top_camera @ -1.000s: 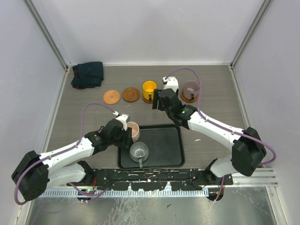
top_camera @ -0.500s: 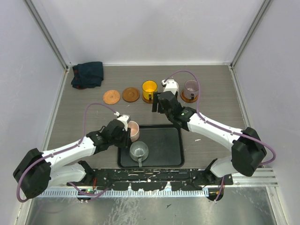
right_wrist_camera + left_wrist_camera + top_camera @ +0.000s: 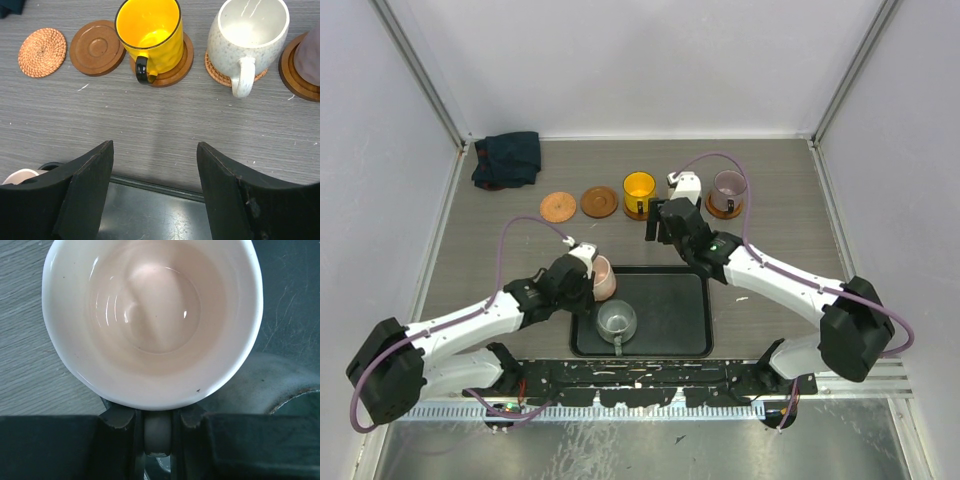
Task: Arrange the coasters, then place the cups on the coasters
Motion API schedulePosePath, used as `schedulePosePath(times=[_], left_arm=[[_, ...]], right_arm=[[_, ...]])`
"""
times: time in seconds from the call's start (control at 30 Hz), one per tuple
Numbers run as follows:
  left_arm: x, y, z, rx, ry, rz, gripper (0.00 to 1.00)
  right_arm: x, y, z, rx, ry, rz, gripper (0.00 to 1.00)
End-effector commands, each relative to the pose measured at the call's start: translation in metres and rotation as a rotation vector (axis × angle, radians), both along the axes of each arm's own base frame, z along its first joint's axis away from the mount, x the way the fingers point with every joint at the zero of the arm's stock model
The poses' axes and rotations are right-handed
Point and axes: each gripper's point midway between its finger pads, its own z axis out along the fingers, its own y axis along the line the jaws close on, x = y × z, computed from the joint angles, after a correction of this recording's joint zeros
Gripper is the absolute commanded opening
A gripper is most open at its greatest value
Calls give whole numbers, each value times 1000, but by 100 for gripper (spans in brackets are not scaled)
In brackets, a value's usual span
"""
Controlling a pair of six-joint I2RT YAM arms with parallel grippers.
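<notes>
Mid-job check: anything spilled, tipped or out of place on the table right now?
Nothing looks spilled or broken. The only stray item is the crumpled dark cloth in the far left corner. Two coasters are woven, not wooden: the leftmost coaster and the woven coaster under the white cup.

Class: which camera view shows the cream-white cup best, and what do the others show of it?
The right wrist view: the cream-white cup stands whole on its coaster, handle toward the camera. The top view shows only part of it, beyond the right arm. The left wrist view does not show it.
</notes>
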Motion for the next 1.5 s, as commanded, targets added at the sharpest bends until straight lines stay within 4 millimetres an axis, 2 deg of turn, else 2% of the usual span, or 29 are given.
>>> schedulePosePath(times=[0.0, 0.1, 0.27, 0.4, 0.5, 0.6, 0.73, 0.8, 0.9, 1.07, 1.2, 1.23, 1.47], left_arm=[[25, -16, 52, -74, -158, 6, 5], [27, -17, 64, -88, -189, 8, 3], [36, -16, 90, -107, -267, 17, 1], [48, -16, 108, -88, -322, 28, 2], [58, -22, 118, -69, -341, 28, 4], [76, -27, 125, -24, -368, 40, 4], [106, -23, 129, 22, -380, 83, 2], [123, -16, 130, 37, -380, 123, 1], [149, -2, 120, 74, -351, 189, 0], [189, 14, 117, 89, -328, 261, 0], [217, 16, 113, 105, -308, 281, 0], [223, 15, 106, 117, -298, 278, 0], [256, 11, 92, 129, -271, 290, 0]], right_arm=[[1, 3, 23, 73, -62, -9, 72], [-2, 1, 15, 63, -48, -10, 72], [-8, -9, -12, 21, -11, -24, 68], [-12, -18, -30, -17, -1, -36, 52], [-13, -20, -34, -15, -17, -36, 43], [-12, -19, -36, -4, -45, -27, 34], [-7, -19, -39, -25, -76, -18, 29], [-4, -17, -41, -41, -83, -14, 27], [-1, -12, -48, -57, -79, 2, 26], [6, 2, -57, -52, -73, 40, 24], [12, 17, -68, -53, -50, 77, 22], [13, 20, -69, -51, -49, 84, 22], [17, 36, -82, -52, -13, 130, 22]])
